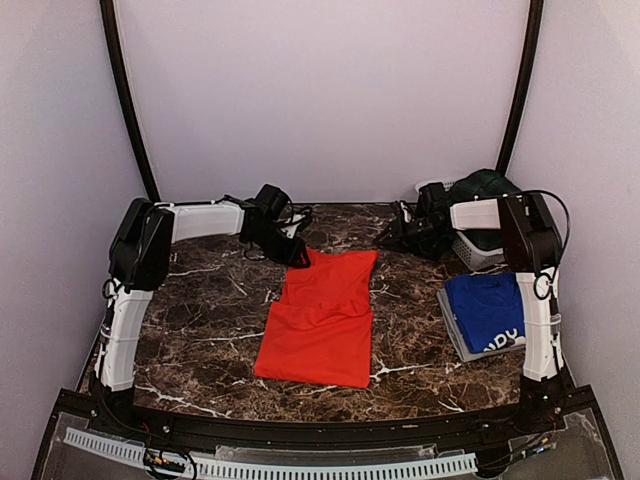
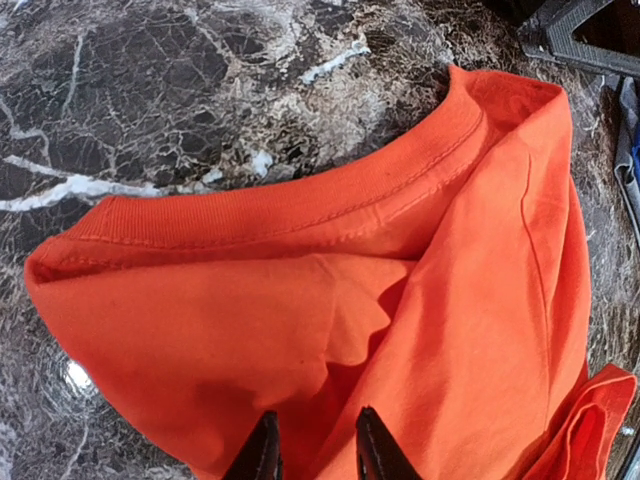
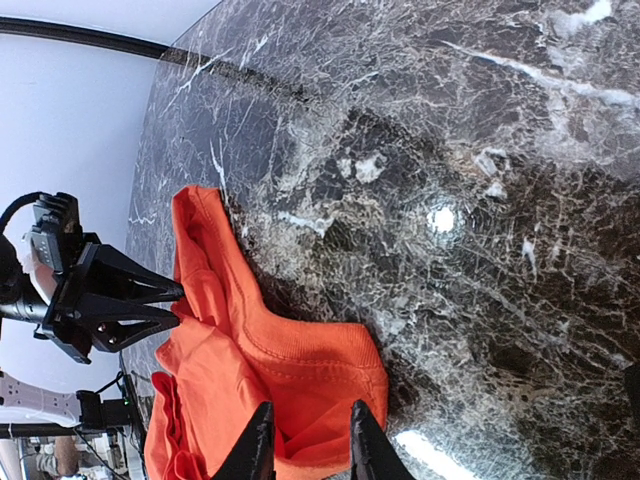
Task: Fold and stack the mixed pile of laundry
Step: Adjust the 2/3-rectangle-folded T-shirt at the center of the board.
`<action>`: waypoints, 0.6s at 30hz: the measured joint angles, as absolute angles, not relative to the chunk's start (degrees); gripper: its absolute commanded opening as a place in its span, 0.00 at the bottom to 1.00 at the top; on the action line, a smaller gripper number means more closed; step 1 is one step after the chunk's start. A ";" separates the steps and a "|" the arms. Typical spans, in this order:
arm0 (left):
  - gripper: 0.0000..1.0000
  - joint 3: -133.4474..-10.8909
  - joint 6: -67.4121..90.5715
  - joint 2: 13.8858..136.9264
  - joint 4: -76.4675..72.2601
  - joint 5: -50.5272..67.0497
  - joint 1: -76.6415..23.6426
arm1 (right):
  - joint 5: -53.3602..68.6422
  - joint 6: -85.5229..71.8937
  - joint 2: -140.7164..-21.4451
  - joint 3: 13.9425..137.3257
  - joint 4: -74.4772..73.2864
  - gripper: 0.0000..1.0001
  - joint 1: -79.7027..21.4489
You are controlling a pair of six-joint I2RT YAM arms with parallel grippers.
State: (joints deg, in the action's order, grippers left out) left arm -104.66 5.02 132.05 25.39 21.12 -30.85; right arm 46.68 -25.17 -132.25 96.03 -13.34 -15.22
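A red-orange T-shirt [image 1: 320,320] lies in a long folded strip on the marble table [image 1: 200,310], collar end at the back. My left gripper [image 1: 295,255] is at its back-left corner. In the left wrist view that gripper [image 2: 315,420] has shirt cloth [image 2: 300,290] bunched between its narrowly parted fingertips. My right gripper [image 1: 388,238] is at the back-right corner, and in its own view its jaws [image 3: 310,410] are parted and empty just above the shirt's corner. The left gripper [image 3: 175,300] also shows there, its fingers parted at the shirt's edge. A royal blue T-shirt [image 1: 487,308] lies folded at the right.
The blue T-shirt rests on folded grey cloth [image 1: 455,335] near the right arm. A white slotted basket [image 1: 475,250] at the back right holds a dark green garment [image 1: 485,185]. Bare marble lies left of the red-orange shirt and along the front edge.
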 measured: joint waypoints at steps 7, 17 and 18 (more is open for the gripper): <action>0.27 -105.08 4.03 132.75 26.72 22.57 -30.85 | 46.65 -25.17 -132.27 96.03 -13.34 0.23 -15.22; 0.08 -105.82 3.29 132.75 26.96 25.71 -30.87 | 46.65 -25.15 -132.49 96.07 -13.34 0.27 -15.22; 0.07 -105.95 3.38 132.75 26.98 25.91 -30.87 | 46.65 -25.15 -132.55 96.07 -13.37 0.28 -15.22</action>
